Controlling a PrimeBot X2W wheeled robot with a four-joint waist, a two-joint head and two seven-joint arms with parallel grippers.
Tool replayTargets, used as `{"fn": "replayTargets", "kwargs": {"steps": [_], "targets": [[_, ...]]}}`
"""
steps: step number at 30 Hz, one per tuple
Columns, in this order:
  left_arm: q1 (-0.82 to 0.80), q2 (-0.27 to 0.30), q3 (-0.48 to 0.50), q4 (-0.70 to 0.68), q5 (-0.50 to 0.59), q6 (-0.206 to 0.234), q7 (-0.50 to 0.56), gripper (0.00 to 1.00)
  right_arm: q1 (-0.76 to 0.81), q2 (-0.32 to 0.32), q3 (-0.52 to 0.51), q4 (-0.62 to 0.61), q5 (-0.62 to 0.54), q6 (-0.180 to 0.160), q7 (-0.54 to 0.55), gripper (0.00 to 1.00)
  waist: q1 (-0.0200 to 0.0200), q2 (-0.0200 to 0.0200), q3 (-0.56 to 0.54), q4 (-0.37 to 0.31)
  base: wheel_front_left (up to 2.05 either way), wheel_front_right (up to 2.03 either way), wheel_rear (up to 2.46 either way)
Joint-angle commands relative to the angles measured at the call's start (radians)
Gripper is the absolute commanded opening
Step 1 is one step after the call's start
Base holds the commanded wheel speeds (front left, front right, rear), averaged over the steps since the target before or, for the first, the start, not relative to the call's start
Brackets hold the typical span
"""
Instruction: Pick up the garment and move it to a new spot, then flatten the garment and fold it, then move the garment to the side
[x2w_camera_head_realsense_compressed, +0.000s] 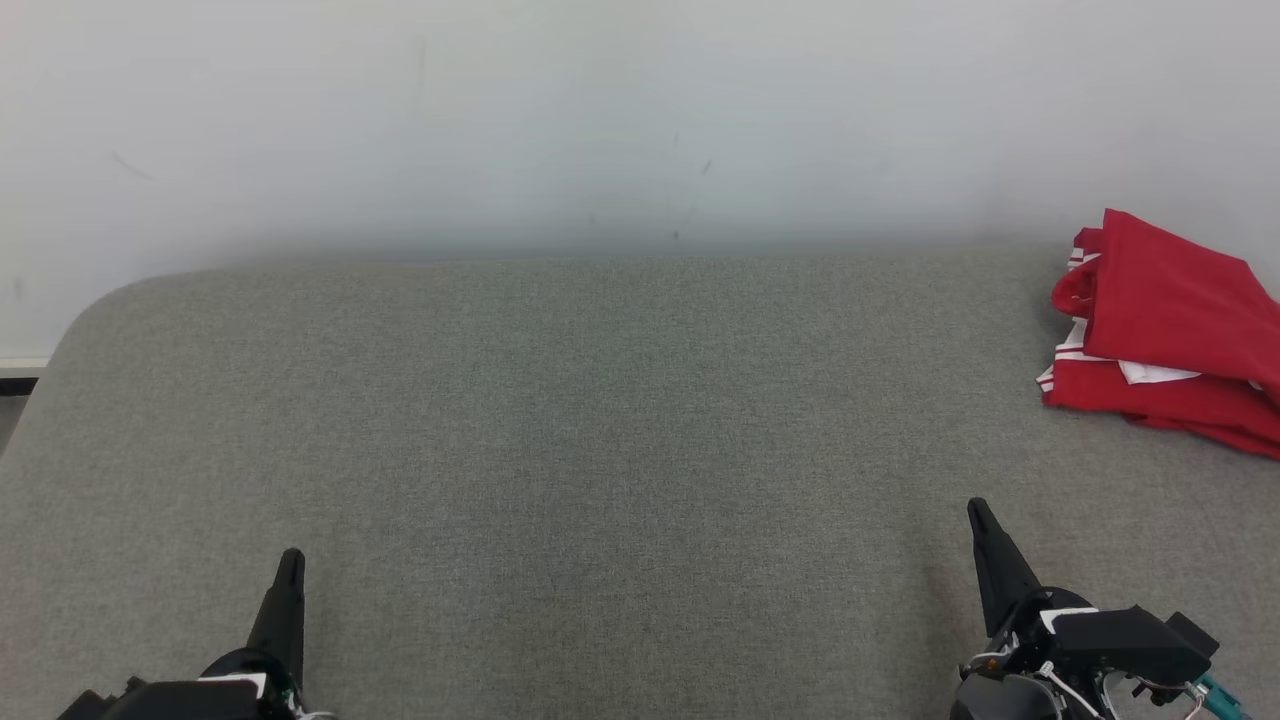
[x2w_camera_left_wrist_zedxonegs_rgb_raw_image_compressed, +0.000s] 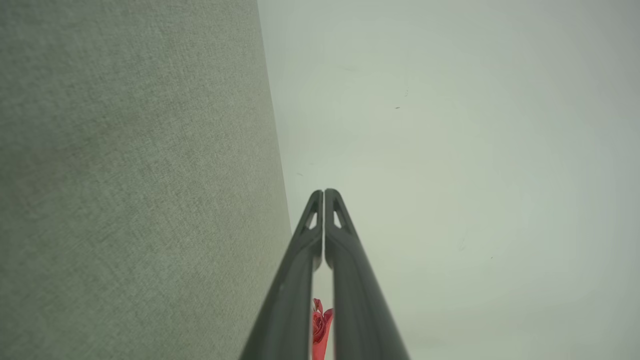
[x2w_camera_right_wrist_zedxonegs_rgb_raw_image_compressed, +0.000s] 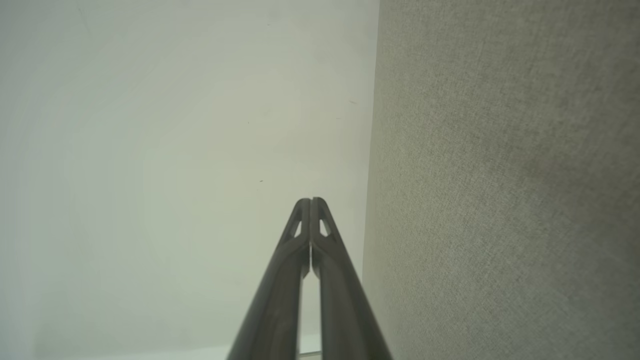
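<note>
Grey surface (x2w_camera_head_realsense_compressed: 600, 420) was noted against a white wall (x2w_camera_head_realsense_compressed: 600, 120) at its far edge, with a rounded far-left corner and a wide open middle. The red, white-striped garment (x2w_camera_head_realsense_compressed: 1165, 330) was recorded loosely folded at the far right, cut off by the head view's edge. Left gripper (x2w_camera_head_realsense_compressed: 291, 556) and right gripper (x2w_camera_head_realsense_compressed: 977, 508) were observed at the near side, apart from it, jaws closed on nothing. In the left wrist view a sliver of garment (x2w_camera_left_wrist_zedxonegs_rgb_raw_image_compressed: 320, 325) was glimpsed low between the fingers.
</note>
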Motion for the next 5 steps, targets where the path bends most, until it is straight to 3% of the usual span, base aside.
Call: {"fn": "replayTargets", "kwargs": {"steps": [1,5], "targets": [[-0.010,-0.002,0.003,0.001,-0.005,-0.003,0.002,0.00,-0.004,0.005,-0.001,0.000,0.001,-0.002,0.002,0.00,-0.0001,0.0000,0.000,0.000,0.00,0.00,0.00],[-0.010,-0.002,0.003,0.001,-0.005,-0.003,0.002,0.00,-0.004,0.005,-0.001,0.000,0.000,-0.002,0.003,0.00,-0.0001,0.0000,0.000,0.000,0.00,0.00,0.00]]}}
